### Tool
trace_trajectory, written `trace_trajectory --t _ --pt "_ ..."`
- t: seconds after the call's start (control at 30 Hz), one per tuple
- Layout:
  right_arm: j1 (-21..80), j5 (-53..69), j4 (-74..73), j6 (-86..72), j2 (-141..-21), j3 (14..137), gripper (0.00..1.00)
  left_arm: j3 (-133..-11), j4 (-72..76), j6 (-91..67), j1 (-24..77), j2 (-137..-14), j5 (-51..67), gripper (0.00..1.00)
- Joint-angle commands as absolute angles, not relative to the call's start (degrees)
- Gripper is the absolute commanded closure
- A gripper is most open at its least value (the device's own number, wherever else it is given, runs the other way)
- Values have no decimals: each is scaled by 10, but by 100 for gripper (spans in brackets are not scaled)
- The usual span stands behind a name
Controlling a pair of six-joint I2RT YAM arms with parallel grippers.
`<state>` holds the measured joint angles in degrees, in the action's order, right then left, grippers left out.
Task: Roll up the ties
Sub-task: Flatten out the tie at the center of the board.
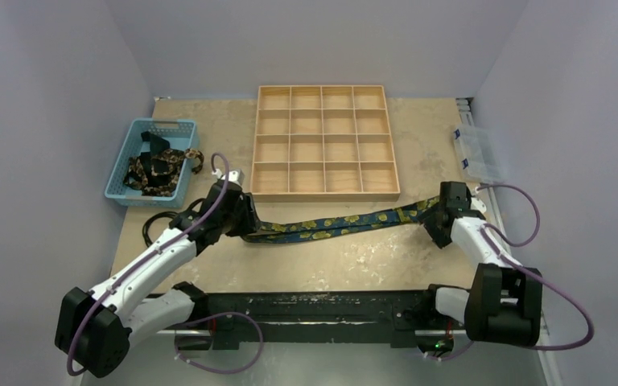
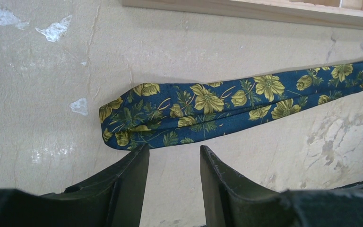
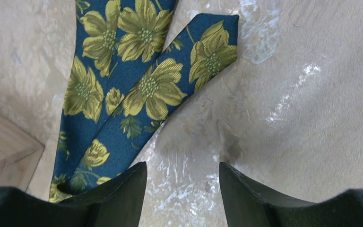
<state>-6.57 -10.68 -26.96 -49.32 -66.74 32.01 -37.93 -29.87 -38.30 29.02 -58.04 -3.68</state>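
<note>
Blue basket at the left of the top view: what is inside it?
A crumpled heap of dark, gold-patterned ties lies in the basket. How many there are, and anything beneath the heap, cannot be seen.

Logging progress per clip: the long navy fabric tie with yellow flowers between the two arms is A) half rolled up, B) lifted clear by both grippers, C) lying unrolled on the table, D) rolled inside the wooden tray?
C: the navy floral tie stretches unrolled across the beige table before the wooden compartment tray.
</note>
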Motion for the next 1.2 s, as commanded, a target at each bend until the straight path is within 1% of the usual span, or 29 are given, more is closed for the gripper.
trace_trajectory --t 0.0,0.1,0.2,0.3,0.43,0.53,0.6,0.63,0.67,0.7,0.77,0.8,0.9,1.0,1.17 --pt "-70 -162 -219 -523 -687 327 42 -399 -298 -375 292 -560 -45 57" --pt "-70 -177 -211 -528 -703 334 43 -398 -301 -373 292 -557 -49 56" --pt "-70 -201 -191 -521 -718 343 49 -394 -301 -371 291 -559 -52 56" --pt "-70 -209 -172 -508 -730 358 61 -392 -301 -369 291 -560 -53 56" --pt "-70 -202 -129 -477 -729 371 73 -392 -300 -368 291 -561 -55 56" --pt "-70 -201 -114 -458 -747 393 88 -392 -300 -368 291 -564 -55 56" --pt "-70 -193 -110 -448 -763 409 97 -393 -301 -367 290 -566 -55 56" --pt "-70 -188 -108 -446 -768 414 99 -392 -301 -367 291 -566 -54 56" --pt "-70 -185 -107 -445 -774 418 100 -393 -301 -367 291 -567 -54 56" --pt "-70 -183 -110 -446 -778 421 99 -393 -302 -368 291 -567 -54 56" --pt "-70 -178 -125 -450 -779 424 85 -393 -302 -370 290 -567 -54 54" --pt "-70 -178 -139 -454 -774 422 72 -394 -303 -370 291 -568 -53 53" --pt "-69 -196 -180 -469 -729 405 58 -396 -303 -372 290 -569 -53 52" --pt "-70 -230 -179 -476 -707 379 53 -397 -300 -374 291 -569 -49 52" --pt "-71 -224 -178 -489 -779 391 53 -399 -303 -374 291 -566 -48 51"
